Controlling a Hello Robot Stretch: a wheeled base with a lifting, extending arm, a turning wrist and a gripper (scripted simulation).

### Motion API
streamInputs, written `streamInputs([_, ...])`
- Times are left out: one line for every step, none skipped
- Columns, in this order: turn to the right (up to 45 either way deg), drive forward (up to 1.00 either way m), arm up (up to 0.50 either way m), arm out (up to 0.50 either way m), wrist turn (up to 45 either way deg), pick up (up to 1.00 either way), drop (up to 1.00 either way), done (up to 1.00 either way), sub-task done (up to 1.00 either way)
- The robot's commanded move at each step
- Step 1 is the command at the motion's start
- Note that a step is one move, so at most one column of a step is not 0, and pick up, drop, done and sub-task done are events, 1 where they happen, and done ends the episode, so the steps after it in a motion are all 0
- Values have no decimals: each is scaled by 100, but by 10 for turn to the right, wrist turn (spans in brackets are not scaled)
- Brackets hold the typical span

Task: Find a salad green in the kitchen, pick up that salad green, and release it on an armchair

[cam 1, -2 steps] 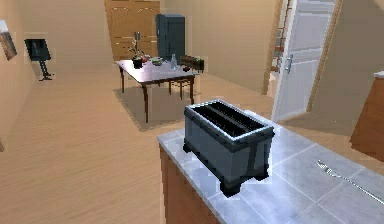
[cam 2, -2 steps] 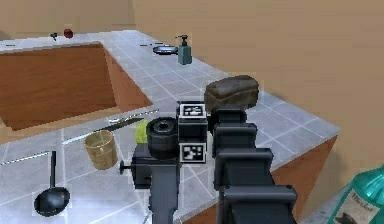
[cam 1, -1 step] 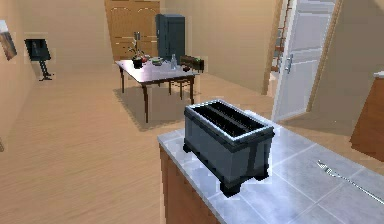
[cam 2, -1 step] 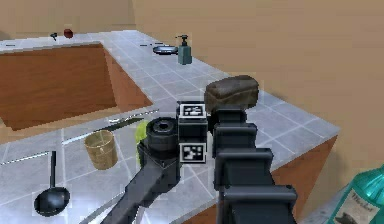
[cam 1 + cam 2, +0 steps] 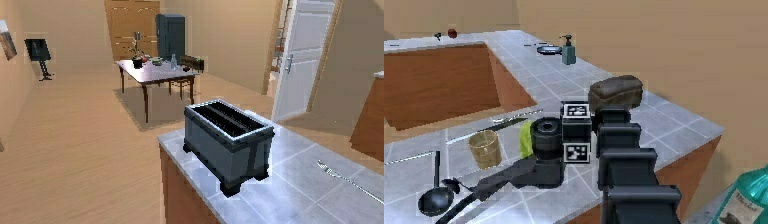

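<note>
In the arm side view we noted the dark arm (image 5: 629,170) rising from the lower edge, with a teal bottle (image 5: 749,198) at the picture's bottom right corner. At the arm's far end stood the two white marker squares (image 5: 575,140), and left of them the end effector (image 5: 484,187) reached out low over the tiled worktop (image 5: 674,125), its thin fingers pointing toward a dark ladle (image 5: 434,202) lying there. We could not tell whether the fingers were spread or pressed together, nor whether they held anything, since things lay on the surface at and behind them. A yellow-green lump (image 5: 526,140), the one item whose colour suited a salad green, sat on the worktop just beside the end effector's dark body, between it and a tan cup (image 5: 484,148); its shape was too small to confirm. Farther out we recorded a brown loaf (image 5: 616,92), then the brown side of the base cabinets, and beyond these a soap bottle (image 5: 568,50) and a small red round thing (image 5: 452,32). In the forward view a dark grey toaster (image 5: 228,140) stood nearest on a tiled worktop, with a fork (image 5: 345,178) to its right. Across the wooden floor we observed a dining table (image 5: 140,75) carrying several small items, a chair (image 5: 187,70) beside it, a white door (image 5: 300,60) to the right, and a dark cabinet (image 5: 170,35) at the far wall.
</note>
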Motion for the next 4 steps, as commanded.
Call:
streamInputs([0,0,0,0,450,0,0,0,0])
streamInputs([0,0,0,0,270,0,0,0,0])
streamInputs([0,0,-8,0,0,0,0,0,0])
streamInputs([0,0,0,0,0,100,0,0,0])
